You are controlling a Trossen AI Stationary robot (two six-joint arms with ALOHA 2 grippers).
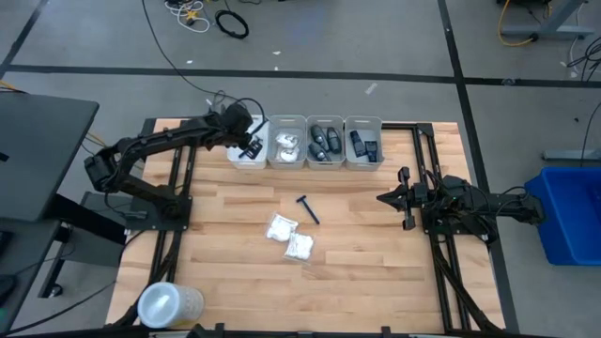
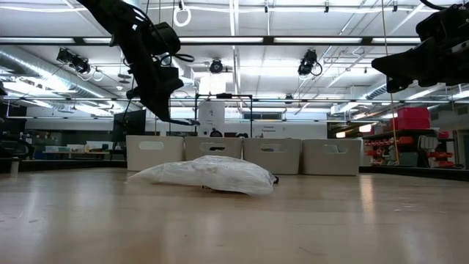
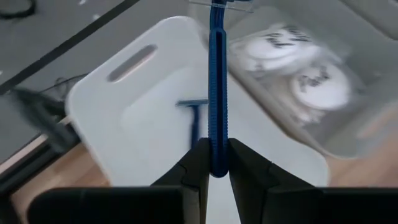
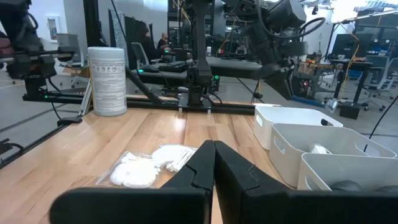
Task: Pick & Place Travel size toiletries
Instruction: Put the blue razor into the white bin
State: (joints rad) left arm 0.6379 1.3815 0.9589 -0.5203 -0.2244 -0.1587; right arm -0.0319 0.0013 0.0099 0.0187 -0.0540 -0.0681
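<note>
My left gripper [image 1: 252, 144] hangs over the leftmost of several white bins [image 1: 246, 158] at the table's far edge, shut on a dark blue razor [image 3: 217, 93]. Another blue razor [image 3: 193, 117] lies on that bin's floor. The neighbouring bin holds white packets [image 3: 298, 71]; two further bins hold small dark containers [image 1: 326, 144]. On the bare table lie a third razor [image 1: 307, 208] and two white packets [image 1: 280, 228] [image 1: 300, 246]. My right gripper [image 1: 385, 198] waits shut at the table's right side, touching nothing. My left gripper pinches the razor's handle at its free end [image 3: 217, 163] between the two fingers [image 3: 200, 163]. The fingers slant downward from the table's left. The razor runs straight on beyond the fingertips, its head [image 3: 221, 5] farthest from them, lifted clear above the leftmost bin.
A white round lidded tub [image 1: 169, 305] stands at the table's near left corner. The packets [image 2: 209, 174] lie mid-table in front of the bin row [image 2: 242, 155]. Bare wood lies between the packets and the right arm.
</note>
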